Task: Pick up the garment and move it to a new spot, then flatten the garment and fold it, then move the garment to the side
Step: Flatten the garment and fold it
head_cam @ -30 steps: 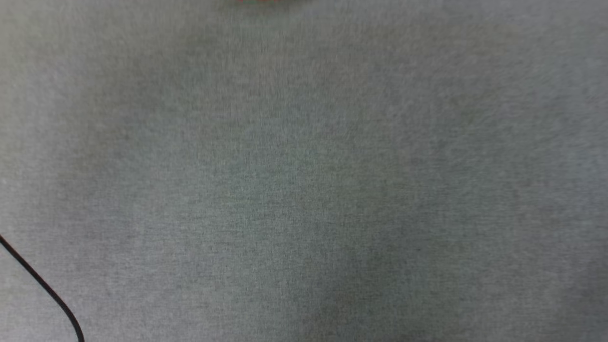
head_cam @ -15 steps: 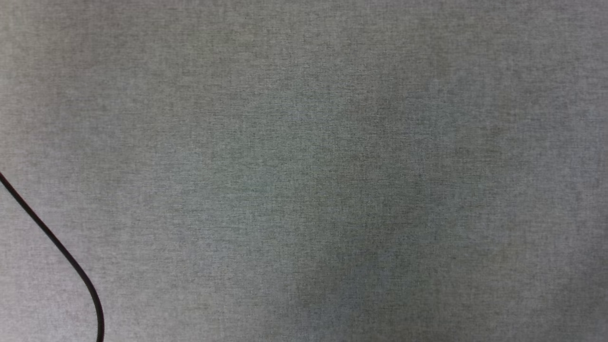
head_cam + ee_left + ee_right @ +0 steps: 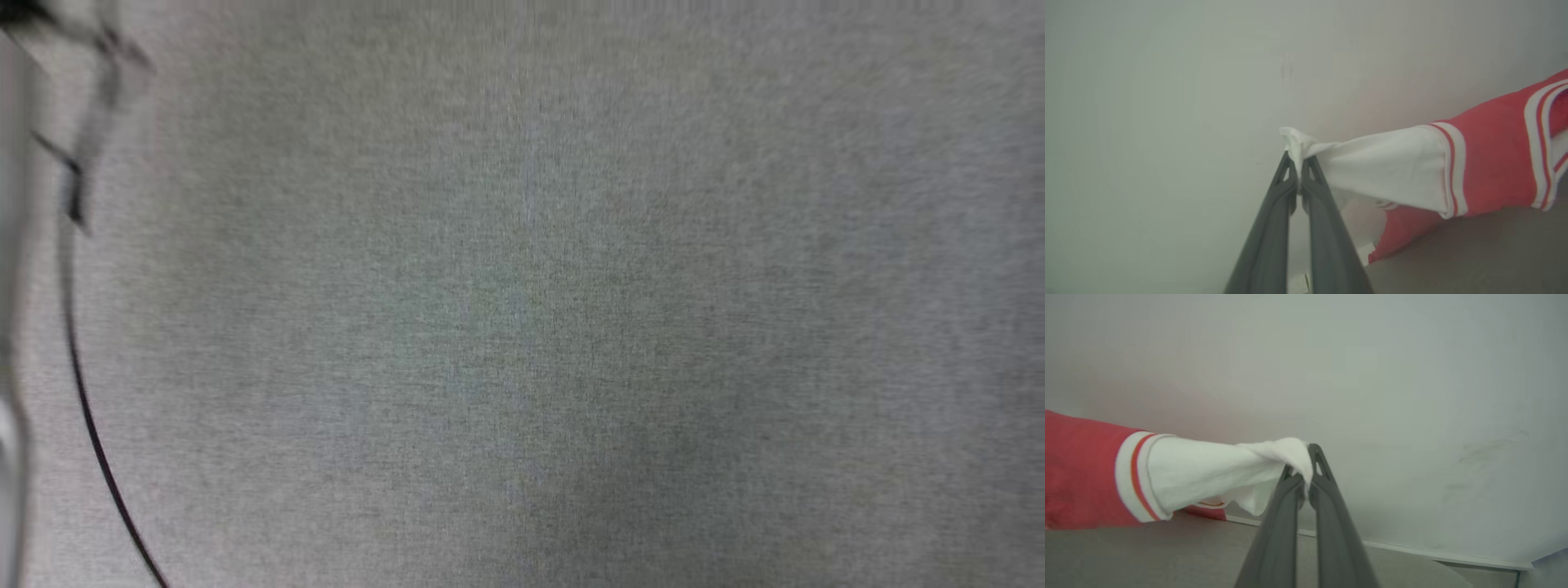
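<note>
I can't see the whole garment. On L wrist cam it runs from the fingertips out to 3 o'clock. The frame edge cuts it off just past a striped band, so the chest and hem are out of shot. On R wrist cam the garment runs off toward 9 o'clock and is cut the same way, w/ the red part soft and blurred.

What I do see: a red body and white sleeve cloth, w/ a red-and-white striped band where white meets red on each side. It's up off the surface, pulled taut btwn both arms. A red flap hangs down at 5 o'clock from the L fingertips.

L gripper is clamped on a bunched white sleeve tip, and cloth pokes out past the tips at 12. R gripper is clenched on the other white tip, w/ cloth draped over its 9 o'clock finger.

Behind the garment, both wrist cams show a pale wall, hazy. A grey-brown surface sits at 6–7 o'clock, w/ a pale strip where it meets the wall.

Head cam shows grey woven cloth, motion-smeared. A thin black cable curves down the 9 o'clock side toward 7. There's a dark smudge at 10–11 o'clock, too blurred to ID.
</note>
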